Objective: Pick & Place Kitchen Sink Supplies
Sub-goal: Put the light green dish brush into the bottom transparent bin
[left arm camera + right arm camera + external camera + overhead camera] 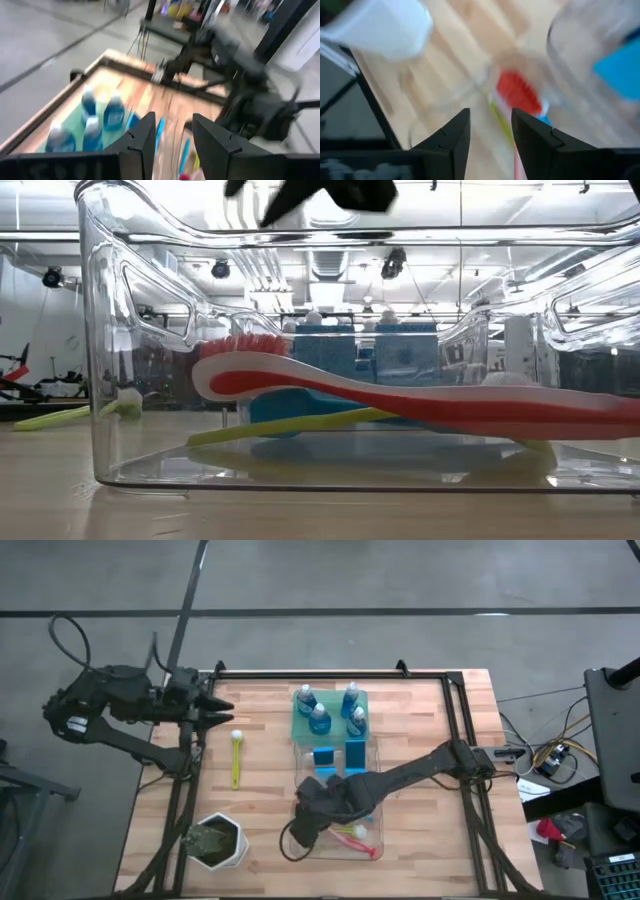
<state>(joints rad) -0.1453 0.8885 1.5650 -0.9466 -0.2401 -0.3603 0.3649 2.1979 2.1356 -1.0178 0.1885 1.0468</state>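
Four small bottles (330, 708) of blue liquid stand on the green tray (298, 727) at the far middle of your wooden surface (270, 780), and two blue sponges (340, 754) sit in the clear bin (376, 852) just in front of it. Much of that bin is hidden from you in the high view by the right arm, which reaches in from the right edge and bends down over the left part of a second, nearer clear bin. Your right hand (490, 131) hangs low there, and its fingers stand spread with nothing between them. Under it lies the pink-red brush (400, 395), resting on a yellow-green brush (290, 425) inside that nearer bin; the low view cuts off the pink-red handle at the picture's right edge. A blue item beneath both brushes is too blurred for you to name.

One more yellow-green brush (236, 758) lies alone on the bare wood, left of the tray. Your left hand (169, 131) waits raised at the surface's far-left corner, pointing inward, fingers apart and empty. The white pot of greenery (217, 842) sits at the near-left.
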